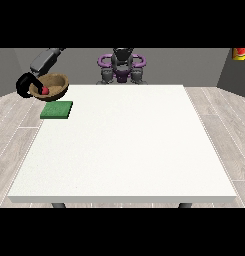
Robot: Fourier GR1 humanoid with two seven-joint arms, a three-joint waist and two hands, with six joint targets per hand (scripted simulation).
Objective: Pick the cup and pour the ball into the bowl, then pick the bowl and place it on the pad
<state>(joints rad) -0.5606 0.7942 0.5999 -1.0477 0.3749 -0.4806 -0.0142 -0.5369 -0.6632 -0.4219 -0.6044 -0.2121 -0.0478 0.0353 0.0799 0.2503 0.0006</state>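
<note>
The hand at the view's left [25, 86] grips the bowl [53, 87] by its nine-o'clock rim. With the ball [45, 91] inside, it looks rigid and light; the pad [57, 110] lies at six o'clock.

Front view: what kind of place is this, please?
Probably a robot test room: a white table on a wood-plank floor, grey walls, and a red-and-yellow cup at the top right edge. A hand holds a bowl above a green pad.

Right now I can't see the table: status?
Hand at view's left curled round bowl, ball inside. Bowl held above pad. Other hand unseen.
</note>
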